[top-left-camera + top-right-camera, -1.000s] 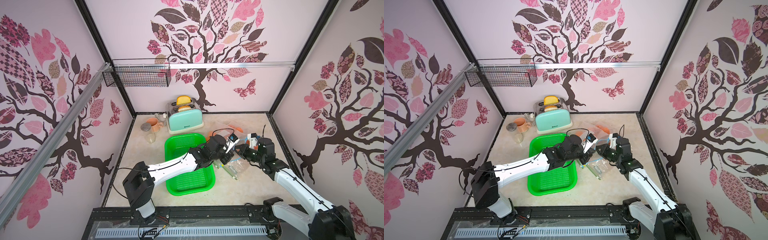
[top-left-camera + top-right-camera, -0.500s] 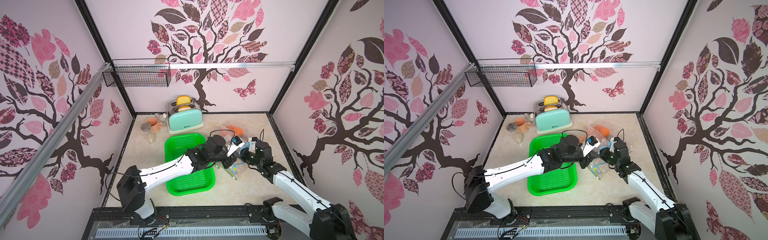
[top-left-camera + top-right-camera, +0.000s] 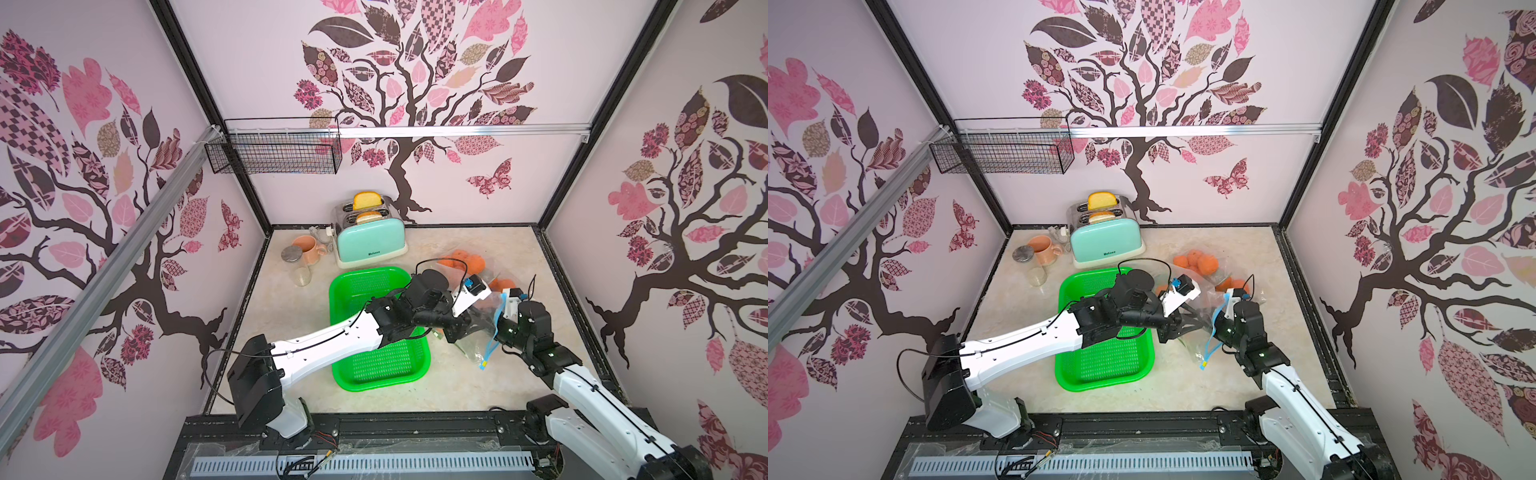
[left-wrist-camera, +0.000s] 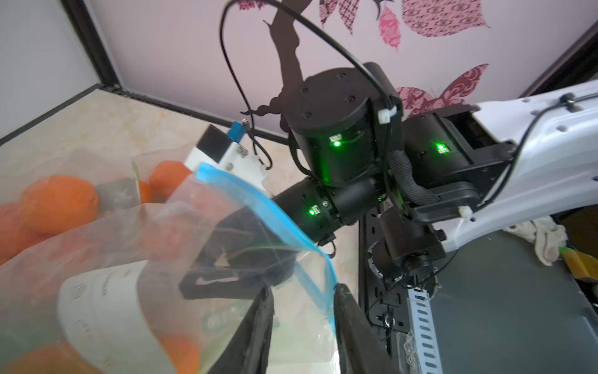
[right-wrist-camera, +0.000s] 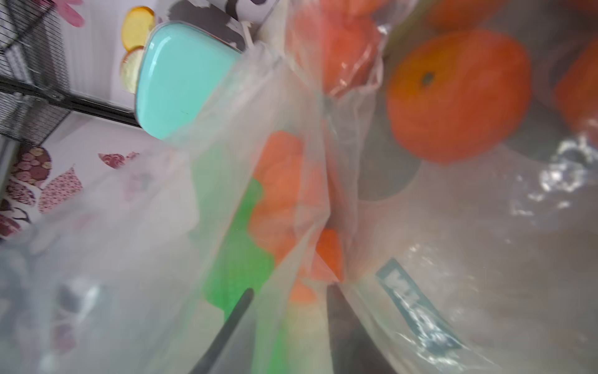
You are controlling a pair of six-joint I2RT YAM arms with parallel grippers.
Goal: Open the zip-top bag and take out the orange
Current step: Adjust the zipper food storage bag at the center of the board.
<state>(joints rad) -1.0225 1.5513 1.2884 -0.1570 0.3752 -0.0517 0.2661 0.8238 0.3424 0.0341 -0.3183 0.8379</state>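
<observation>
The clear zip-top bag with a blue zip rim lies right of the green basket, between my two grippers. In the left wrist view my left gripper stands open, with the blue rim running between its fingers and touching one of them. My right gripper is open too, with its fingers pushed inside the bag and film all around them. Through the plastic I see an orange. In both top views the left gripper and the right gripper almost meet.
A green basket sits under the left arm. Behind stand a teal toaster with bread, a pink mug and a glass. Another clear bag of several oranges lies at the back right. A wire basket hangs on the wall.
Both grippers' jaws have parted; the left was shut a second ago. Both have come a little toward the front, and the bag's blue rim now hangs loose between them.
</observation>
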